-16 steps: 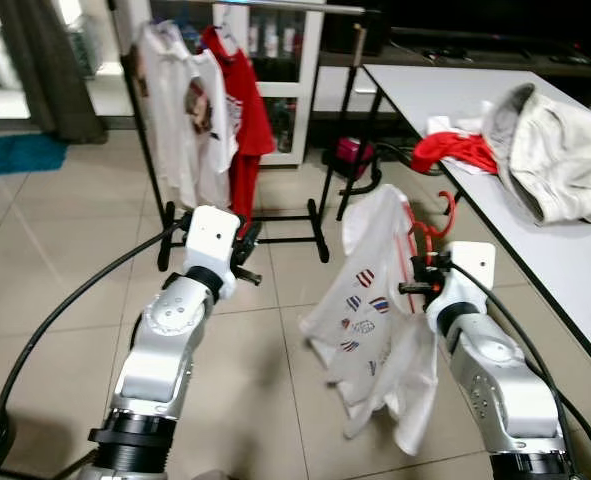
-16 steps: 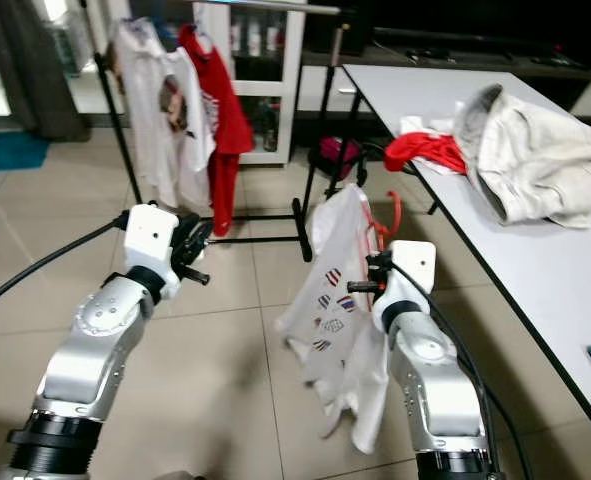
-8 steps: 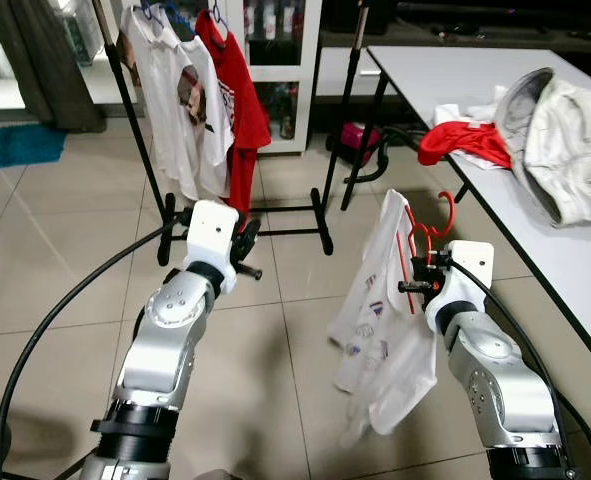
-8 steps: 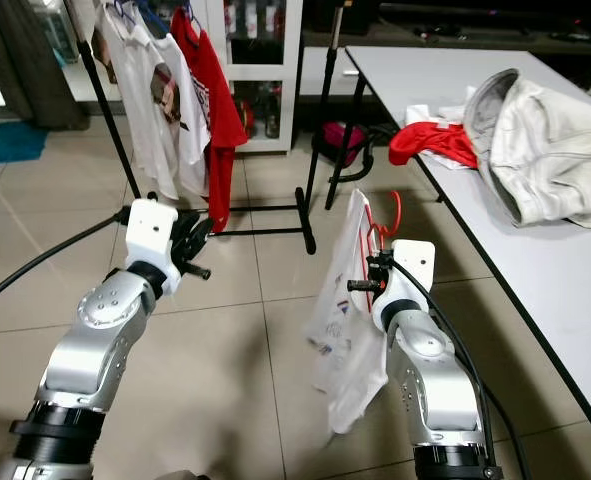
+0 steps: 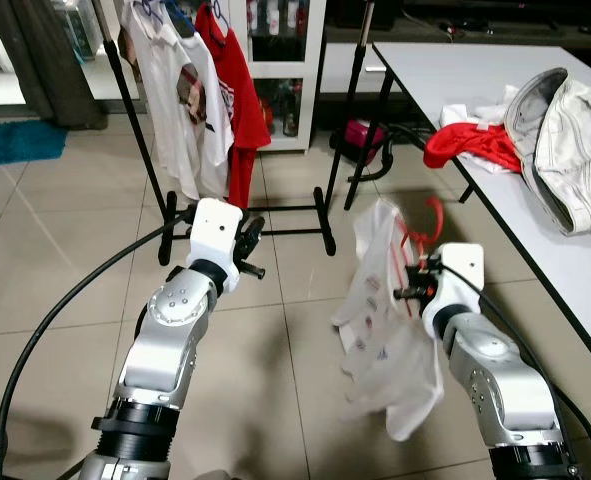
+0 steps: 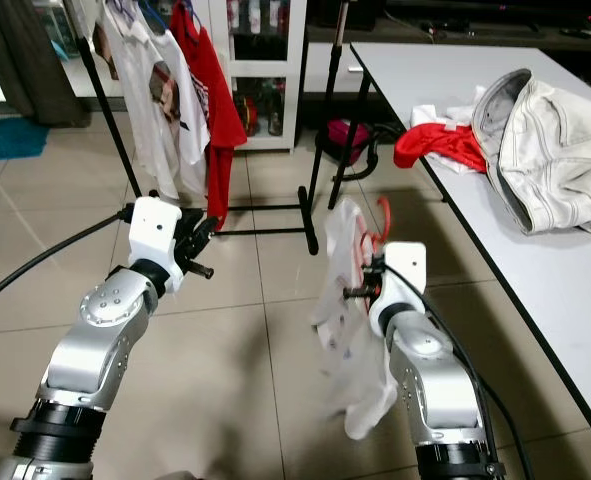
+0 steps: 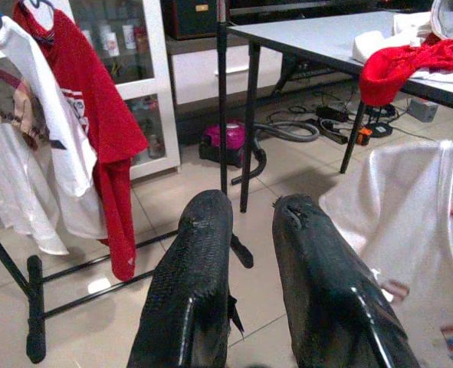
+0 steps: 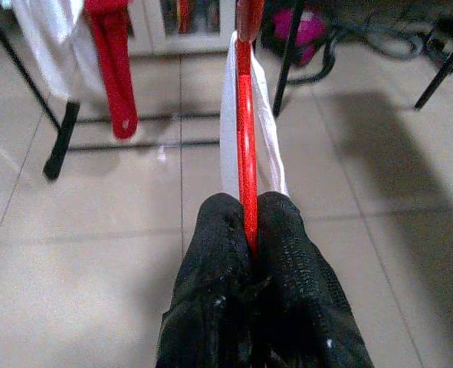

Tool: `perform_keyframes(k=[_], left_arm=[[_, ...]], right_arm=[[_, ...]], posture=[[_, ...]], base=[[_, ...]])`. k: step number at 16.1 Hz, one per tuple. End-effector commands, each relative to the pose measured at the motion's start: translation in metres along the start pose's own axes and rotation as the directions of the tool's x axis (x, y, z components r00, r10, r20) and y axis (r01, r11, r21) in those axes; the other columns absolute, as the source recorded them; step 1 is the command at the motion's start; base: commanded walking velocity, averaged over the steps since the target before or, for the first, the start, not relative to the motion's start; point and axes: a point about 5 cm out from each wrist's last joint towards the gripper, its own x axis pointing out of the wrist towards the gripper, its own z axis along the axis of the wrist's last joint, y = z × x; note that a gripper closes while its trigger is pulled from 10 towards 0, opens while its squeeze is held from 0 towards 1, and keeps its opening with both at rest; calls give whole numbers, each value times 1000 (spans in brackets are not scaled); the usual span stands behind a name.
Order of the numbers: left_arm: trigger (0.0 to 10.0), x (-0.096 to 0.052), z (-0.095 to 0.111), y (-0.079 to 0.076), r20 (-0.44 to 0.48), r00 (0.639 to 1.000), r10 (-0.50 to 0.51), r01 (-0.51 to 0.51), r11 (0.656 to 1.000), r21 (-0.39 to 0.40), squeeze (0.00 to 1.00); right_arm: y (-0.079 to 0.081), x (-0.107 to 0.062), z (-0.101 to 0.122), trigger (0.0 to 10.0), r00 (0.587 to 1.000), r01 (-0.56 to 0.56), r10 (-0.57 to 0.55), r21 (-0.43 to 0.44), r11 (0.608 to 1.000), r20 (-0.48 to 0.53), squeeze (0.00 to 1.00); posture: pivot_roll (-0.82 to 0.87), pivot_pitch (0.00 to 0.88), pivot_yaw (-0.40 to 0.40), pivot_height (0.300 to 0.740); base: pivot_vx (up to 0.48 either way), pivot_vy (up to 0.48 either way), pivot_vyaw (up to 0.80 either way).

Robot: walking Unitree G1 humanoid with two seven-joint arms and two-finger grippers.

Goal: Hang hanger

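Glossy red hanger — matt cloth shirt

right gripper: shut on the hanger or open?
Shut. In the right wrist view the right gripper has both black fingers pinching the red hanger, with the white shirt draped from it.

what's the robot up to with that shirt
The right gripper is shut on a red hanger with a white shirt on it, held up in front of the robot above the tiled floor. The clothes rack stands ahead, with a white shirt and a red shirt hanging on it. The left gripper is raised and holds nothing. The hanger is not on the rack yet.
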Motion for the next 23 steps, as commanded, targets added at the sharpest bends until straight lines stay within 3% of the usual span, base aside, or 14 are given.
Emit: perform_keyframes(k=[1,23], left_arm=[[10000,-1,0,-3,1,1000,-10,10,1000,14,0],[10000,-3,-1,-6,8,999,-34,34,999,13,0]], right_arm=[[-2,1,2,10000,1000,7,-8,-27,1000,-20,0],[0,-1,6,10000,1000,7,-7,-24,1000,7,0]], posture=[[-25,6,-60,740],[-21,2,-48,740]], base=[[322,0,0],[437,0,0]])
